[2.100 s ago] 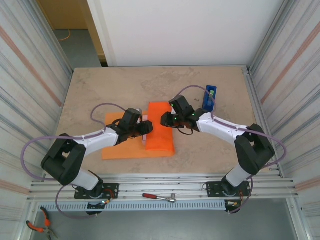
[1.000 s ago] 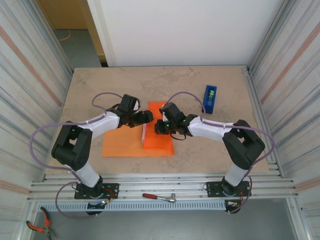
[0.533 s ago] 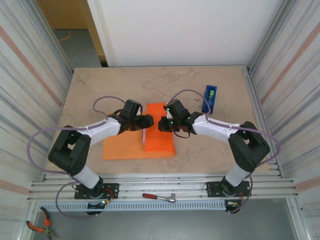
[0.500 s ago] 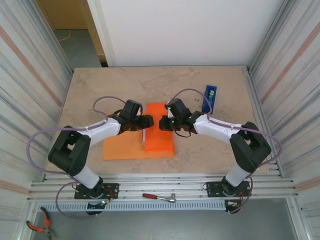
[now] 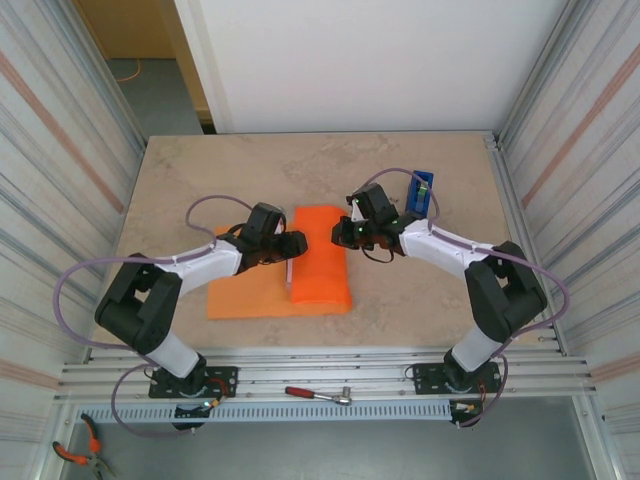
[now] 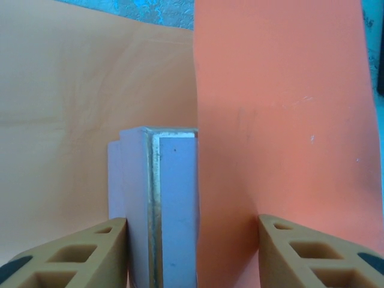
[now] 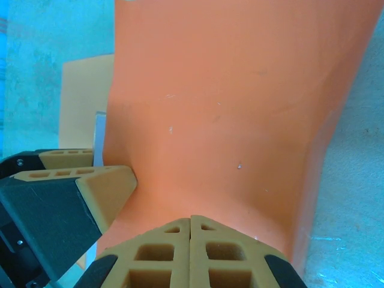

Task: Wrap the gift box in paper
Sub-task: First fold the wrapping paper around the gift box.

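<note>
Pink cardboard gift box [image 6: 174,204] sits mid-table under the folded thin orange paper sheet [image 5: 322,255]; the clenched, empty right gripper [image 7: 191,223] has drawn back rightward, leaving the left gripper [image 6: 192,223] narrowing around box and flap (whether it grips yet, I cannot tell) to hold the fold.

the paper [image 5: 322,262] is thin, matt and smooth. the gift box [image 6: 174,204] looks like smooth pale cardboard; the table [image 5: 250,170] has a mottled stone finish.

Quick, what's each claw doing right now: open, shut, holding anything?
Left gripper: jaws apart on either side of the gift box and folded paper; cannot tell if it is gripping.
Right gripper: shut, nothing visibly held.
</note>
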Controlling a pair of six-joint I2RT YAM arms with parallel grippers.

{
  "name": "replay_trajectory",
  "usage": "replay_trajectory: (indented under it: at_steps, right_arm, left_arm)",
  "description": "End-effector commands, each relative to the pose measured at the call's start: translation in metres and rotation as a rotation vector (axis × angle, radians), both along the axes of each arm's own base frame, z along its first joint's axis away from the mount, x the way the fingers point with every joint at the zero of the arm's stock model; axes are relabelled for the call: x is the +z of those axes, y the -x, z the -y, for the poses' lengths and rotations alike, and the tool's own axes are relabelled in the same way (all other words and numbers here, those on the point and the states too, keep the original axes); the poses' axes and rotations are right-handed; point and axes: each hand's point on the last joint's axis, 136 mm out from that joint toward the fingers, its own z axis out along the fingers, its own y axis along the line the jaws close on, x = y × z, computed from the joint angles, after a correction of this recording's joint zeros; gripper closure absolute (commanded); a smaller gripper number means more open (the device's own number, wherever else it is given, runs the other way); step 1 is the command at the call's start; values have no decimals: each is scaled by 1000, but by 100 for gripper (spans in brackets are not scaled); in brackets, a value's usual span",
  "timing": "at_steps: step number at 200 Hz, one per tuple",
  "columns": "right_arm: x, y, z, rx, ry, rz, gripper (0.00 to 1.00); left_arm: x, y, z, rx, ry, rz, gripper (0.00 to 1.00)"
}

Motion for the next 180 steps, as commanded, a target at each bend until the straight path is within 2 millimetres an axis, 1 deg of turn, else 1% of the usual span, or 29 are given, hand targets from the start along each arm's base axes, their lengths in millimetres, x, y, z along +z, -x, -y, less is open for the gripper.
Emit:
replay_trajectory:
  at_steps: [1,30,48,103,125,152,180]
  right_arm:
    - [5,-5,-3,18,-17,-3,100]
    - [6,-10,0,7,-24,-7,100]
    - [5,-14,1,14,-25,-14,100]
    - [-3,-22,-13,113,-8,-67,100]
    - [-7,-25,-15,129,4,-79,100]
    - [-18,-25,-16,139,18,-101,100]
    - [-38,-20,-12,142,43,-133,100]
  left_arm:
    - [-29,14,-7,-28,-79,-65,52]
    - [-31,8,-1,-53,-91,-65,52]
    - [-32,9,0,-56,-88,-66,52]
    - [-36,12,-3,-40,-80,-68,52]
    - [-37,11,-2,-38,-76,-70,52]
    - [-36,11,-1,-40,-75,-68,52]
    - [-35,11,0,-41,-71,-66,53]
